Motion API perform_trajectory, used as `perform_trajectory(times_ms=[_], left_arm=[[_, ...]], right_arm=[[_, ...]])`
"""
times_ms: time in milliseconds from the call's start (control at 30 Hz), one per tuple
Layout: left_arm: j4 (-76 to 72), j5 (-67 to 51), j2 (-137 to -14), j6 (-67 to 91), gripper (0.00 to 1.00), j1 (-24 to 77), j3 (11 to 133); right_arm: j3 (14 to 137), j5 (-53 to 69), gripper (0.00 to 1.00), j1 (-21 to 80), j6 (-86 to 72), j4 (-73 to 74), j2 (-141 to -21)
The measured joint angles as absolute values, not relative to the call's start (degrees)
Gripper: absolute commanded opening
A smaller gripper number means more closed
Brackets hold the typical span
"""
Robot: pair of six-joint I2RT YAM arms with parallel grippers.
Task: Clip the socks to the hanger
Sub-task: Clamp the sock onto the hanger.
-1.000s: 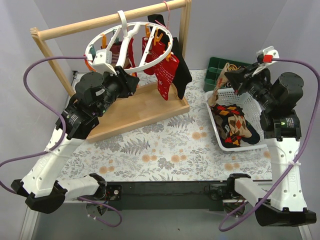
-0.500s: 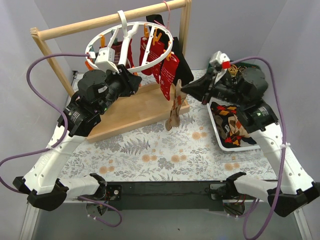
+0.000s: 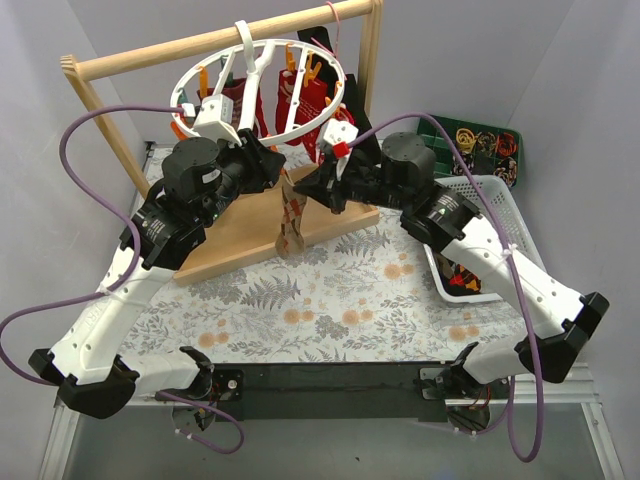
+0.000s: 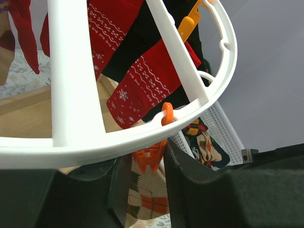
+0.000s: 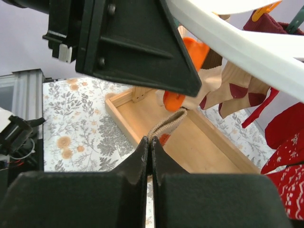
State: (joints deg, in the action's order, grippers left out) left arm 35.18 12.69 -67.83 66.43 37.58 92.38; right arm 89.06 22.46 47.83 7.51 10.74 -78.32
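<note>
My right gripper (image 5: 151, 152) is pinched tight on the cuff of an argyle sock (image 5: 167, 124), with that arm stretched far across toward my left gripper (image 4: 141, 160). The left fingers flank an orange clip (image 4: 152, 156); I cannot tell whether they squeeze it. Both wrists are raised, fingertips close together.

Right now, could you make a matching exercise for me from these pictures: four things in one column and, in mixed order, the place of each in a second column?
Things
1. brown and cream argyle sock
2. red snowflake-print socks
3. small orange plastic clip
4. white plastic mesh basket

Places
A. hanging from the round white plastic hanger
B. at the right side of the top view
C. pinched in the right gripper
D. between the fingers of the left gripper

Pairs: 1-C, 2-A, 3-D, 4-B
</note>
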Motion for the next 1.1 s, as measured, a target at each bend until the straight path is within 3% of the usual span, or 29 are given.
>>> perform_trajectory(times_ms=[533, 1100], left_arm=[[35.27, 14.79, -67.90, 66.50, 0.00, 37.63, 92.18], [35.51, 17.37, -68.18, 65.39, 0.00, 37.63, 91.42]], right_arm=[[93.47, 13.45, 0.01, 52.69, 12.71, 13.34, -83.05], [94.28, 11.88, 0.01, 52.80, 12.88, 13.67, -83.15]])
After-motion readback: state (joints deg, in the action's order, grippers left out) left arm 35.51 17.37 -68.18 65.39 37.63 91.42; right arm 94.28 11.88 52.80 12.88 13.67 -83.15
